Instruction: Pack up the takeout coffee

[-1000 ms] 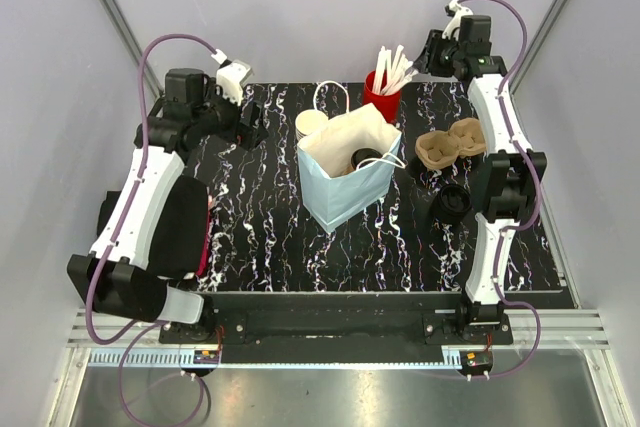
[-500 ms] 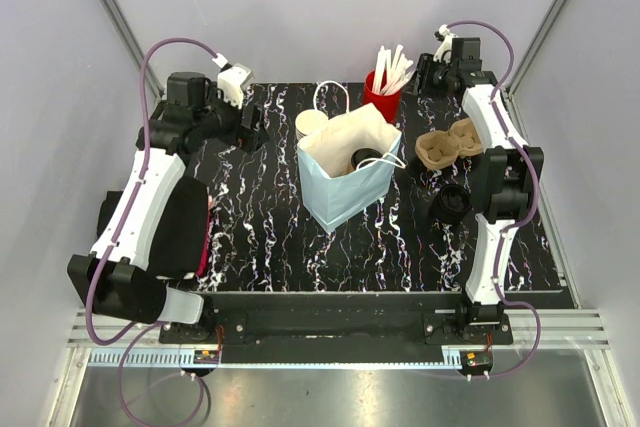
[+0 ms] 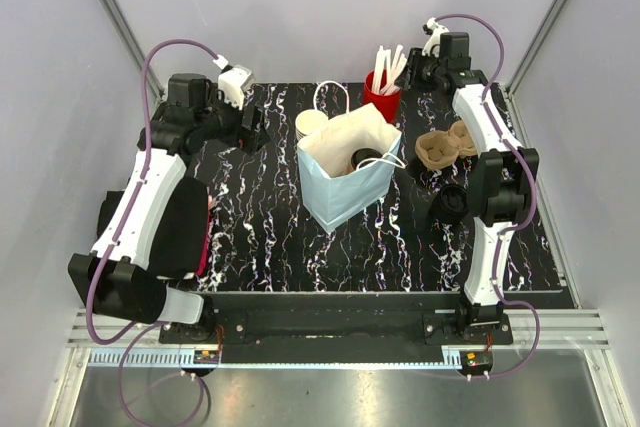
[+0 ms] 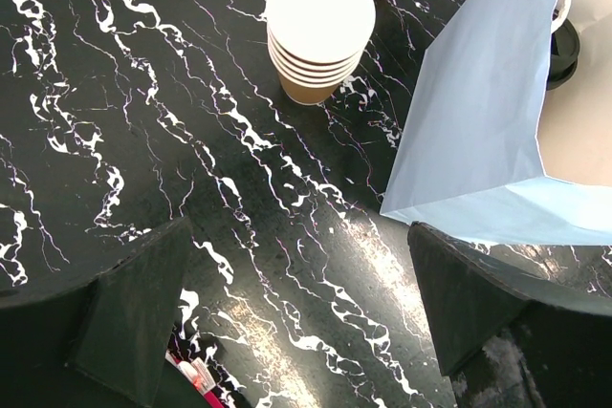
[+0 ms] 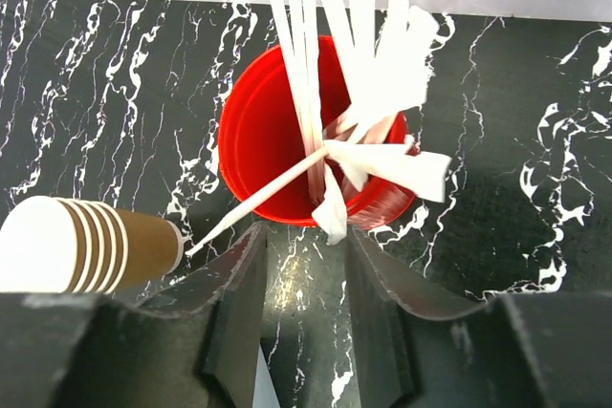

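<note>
The coffee [image 3: 365, 157], lid on, stands inside the blue bag [image 3: 345, 197], so the main job looks done; the right gripper [image 5: 306, 234] hovers over the red cup [image 5: 256, 145] of sticks, fingers partly apart and empty (a stirrer next, probably); the left gripper [image 4: 296, 236] hangs wide open.

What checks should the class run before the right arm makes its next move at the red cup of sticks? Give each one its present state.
1. The light blue paper bag stands upright with its mouth open: ok.
2. The brown paper coffee cup with black plastic lid sits inside the bag: ok.
3. The right pincer has its jaws apart and faces the red plastic cup: ok.
4. One of the white sticks is gripped: not yet.
5. The left pincer is wide open and holds nothing: ok.
</note>
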Available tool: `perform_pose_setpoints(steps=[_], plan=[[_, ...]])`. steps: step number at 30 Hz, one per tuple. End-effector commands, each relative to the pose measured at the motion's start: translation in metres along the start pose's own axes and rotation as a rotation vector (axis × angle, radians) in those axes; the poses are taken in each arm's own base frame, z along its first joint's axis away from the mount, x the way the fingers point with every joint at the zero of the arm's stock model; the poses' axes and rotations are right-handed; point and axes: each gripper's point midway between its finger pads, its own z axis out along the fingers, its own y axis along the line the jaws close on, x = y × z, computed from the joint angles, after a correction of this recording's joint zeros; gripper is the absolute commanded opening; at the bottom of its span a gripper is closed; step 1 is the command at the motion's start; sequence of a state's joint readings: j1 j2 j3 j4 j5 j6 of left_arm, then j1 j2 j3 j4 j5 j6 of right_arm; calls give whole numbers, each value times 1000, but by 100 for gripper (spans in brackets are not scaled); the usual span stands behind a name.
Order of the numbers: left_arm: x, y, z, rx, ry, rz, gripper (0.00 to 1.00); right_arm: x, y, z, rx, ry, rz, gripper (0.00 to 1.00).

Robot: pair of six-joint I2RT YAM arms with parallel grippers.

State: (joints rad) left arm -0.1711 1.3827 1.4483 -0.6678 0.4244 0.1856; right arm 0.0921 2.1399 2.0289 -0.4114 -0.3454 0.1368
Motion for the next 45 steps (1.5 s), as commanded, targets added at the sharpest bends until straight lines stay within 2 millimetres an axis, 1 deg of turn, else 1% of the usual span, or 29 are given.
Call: perform_pose_setpoints(steps=[1,5,9,14,18,28,33,38,40,43,45], plan=[[-16,-5,-7,15,-72,24,99,-41,12,-14,15,-113,-62,42],[-16,-5,-6,17,-71,24,99,-44,10,-12,36,-124,-85,41],[-15,-5,-5,21,-70,22,99,-43,5,-8,61,-122,-98,41],[-14,-5,-4,22,-67,19,99,-43,2,-3,72,-117,-111,40],[-15,-5,-4,22,-67,16,99,-38,0,3,78,-103,-112,40],[-14,-5,-2,26,-65,16,99,-26,-3,10,76,-74,-123,40],[-14,-5,-2,29,-64,13,99,-26,-2,12,74,-73,-124,39],[-14,-5,-2,28,-63,10,99,-28,0,13,66,-76,-128,36],[-14,-5,-2,28,-64,11,99,-25,-1,15,65,-67,-128,34],[-15,-5,-2,27,-65,10,99,-23,-1,15,67,-62,-134,29],[-15,-5,-2,27,-67,12,99,-23,-1,15,64,-62,-135,23]])
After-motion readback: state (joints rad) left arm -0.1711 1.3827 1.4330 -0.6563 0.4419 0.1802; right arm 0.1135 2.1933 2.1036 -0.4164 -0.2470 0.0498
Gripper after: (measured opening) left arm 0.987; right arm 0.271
